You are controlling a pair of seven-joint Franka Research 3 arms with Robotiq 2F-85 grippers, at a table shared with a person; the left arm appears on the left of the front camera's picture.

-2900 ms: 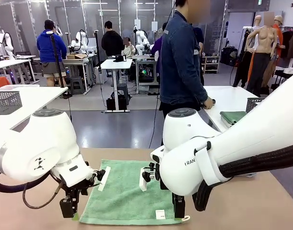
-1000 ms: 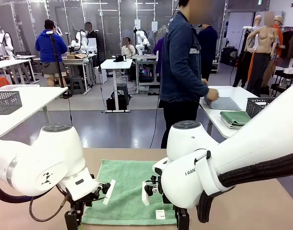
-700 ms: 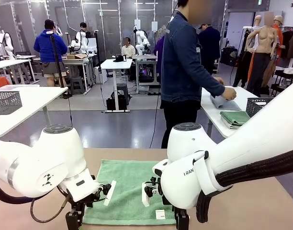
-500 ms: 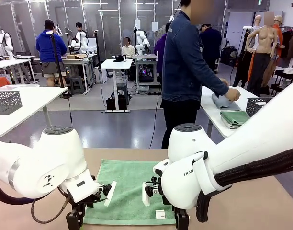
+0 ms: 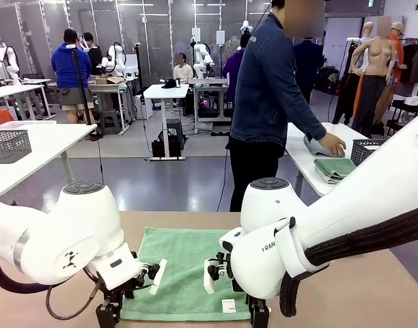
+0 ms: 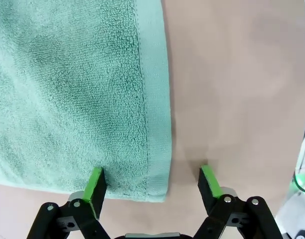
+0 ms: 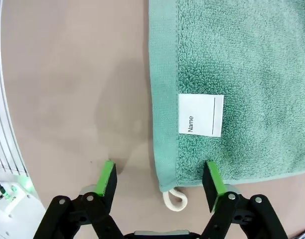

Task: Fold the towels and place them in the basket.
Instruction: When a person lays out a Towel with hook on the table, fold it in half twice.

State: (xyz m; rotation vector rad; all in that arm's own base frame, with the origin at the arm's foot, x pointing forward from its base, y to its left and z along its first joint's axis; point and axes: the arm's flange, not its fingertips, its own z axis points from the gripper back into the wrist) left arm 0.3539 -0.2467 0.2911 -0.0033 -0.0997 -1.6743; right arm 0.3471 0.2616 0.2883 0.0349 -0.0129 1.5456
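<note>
The left arm and the right arm both lean in low from their own sides, wrists bent so the fingers point straight down, and the left gripper and right gripper each hold their green-padded jaws well apart

The tan counter carries one green towel, spread out flat. A white label lies face up near one corner of the towel, and a cream loop pokes off that corner onto bare counter.
</note>
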